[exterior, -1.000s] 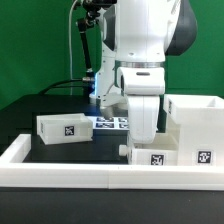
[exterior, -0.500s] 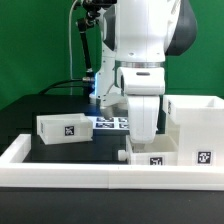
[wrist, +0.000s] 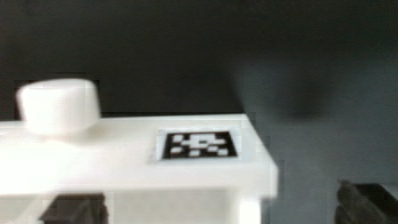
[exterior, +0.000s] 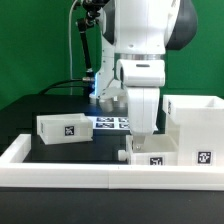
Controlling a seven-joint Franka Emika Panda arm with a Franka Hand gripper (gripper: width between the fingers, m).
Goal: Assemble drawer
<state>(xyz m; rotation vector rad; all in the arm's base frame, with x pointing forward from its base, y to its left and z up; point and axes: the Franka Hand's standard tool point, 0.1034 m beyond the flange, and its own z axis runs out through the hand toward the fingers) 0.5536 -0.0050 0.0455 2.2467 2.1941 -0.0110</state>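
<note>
The drawer's parts are white with black-and-white tags. One tray box (exterior: 64, 128) lies on the dark table at the exterior view's left. The tall casing (exterior: 196, 122) stands at the right. A second tray box (exterior: 150, 156) with a round knob (exterior: 122, 153) lies in front, against the border wall. My gripper (exterior: 146, 134) hangs straight down just over this box. In the wrist view the box (wrist: 125, 160), its tag (wrist: 199, 145) and its knob (wrist: 57, 105) fill the lower left of the picture. The gripper (wrist: 214, 210) is open, its dark fingertips (wrist: 71, 210) standing wide on either side of the box's near wall.
A long low white border wall (exterior: 100, 176) runs along the front and turns back at the left. The marker board (exterior: 110, 122) lies flat behind the gripper. Cables and a stand rise at the back, with a blue light near the arm's base.
The arm and gripper have risen slightly over the front tray box. The drawer parts have not visibly moved.
</note>
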